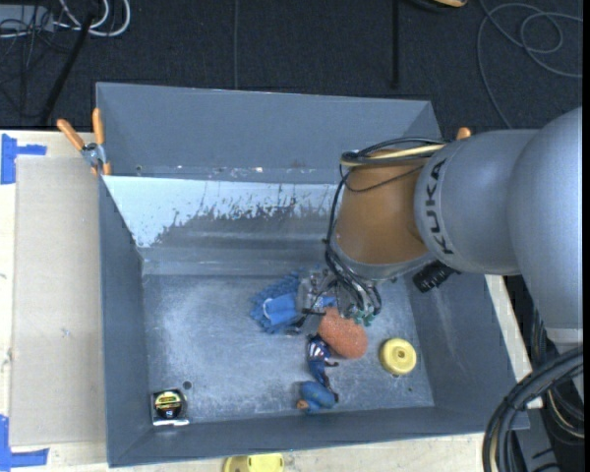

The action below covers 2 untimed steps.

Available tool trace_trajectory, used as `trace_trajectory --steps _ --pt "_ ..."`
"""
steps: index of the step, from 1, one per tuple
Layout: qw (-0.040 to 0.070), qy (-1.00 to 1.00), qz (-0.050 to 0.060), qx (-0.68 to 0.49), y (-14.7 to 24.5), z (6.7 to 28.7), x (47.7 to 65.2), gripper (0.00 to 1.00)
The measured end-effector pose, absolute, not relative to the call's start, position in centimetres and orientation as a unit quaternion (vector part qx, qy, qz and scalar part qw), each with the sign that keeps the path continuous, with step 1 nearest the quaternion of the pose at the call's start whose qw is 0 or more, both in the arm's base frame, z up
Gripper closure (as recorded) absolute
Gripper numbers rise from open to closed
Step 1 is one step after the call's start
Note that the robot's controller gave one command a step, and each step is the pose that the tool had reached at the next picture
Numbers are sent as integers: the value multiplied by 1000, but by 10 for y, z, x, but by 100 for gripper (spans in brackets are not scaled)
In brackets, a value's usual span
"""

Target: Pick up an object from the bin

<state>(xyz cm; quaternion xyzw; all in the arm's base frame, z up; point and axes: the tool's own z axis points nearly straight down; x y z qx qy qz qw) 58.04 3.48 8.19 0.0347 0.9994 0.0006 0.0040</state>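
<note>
Ball [346, 342] left of spool [399, 356], tape measure [169, 406] front-left

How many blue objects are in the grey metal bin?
2. A crumpled blue soft piece lies mid-floor, just left of the gripper. A small blue lump sits by the wall nearest the camera. Others may be hidden beneath the gripper.

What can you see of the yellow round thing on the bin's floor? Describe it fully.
The yellow round thing is a small, thick disc, plastic-looking, with a paler hollow at its middle. It lies flat on the floor of the grey bin, towards its near right corner, just right of the orange ball but apart from it. Nothing touches it.
</note>
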Motion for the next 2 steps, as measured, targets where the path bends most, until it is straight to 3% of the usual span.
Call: trace_trajectory --steps 1,2 --pt "-3 999 0 34 49 127 574 100" --pt "5 1000 1 27 41 139 582 100"
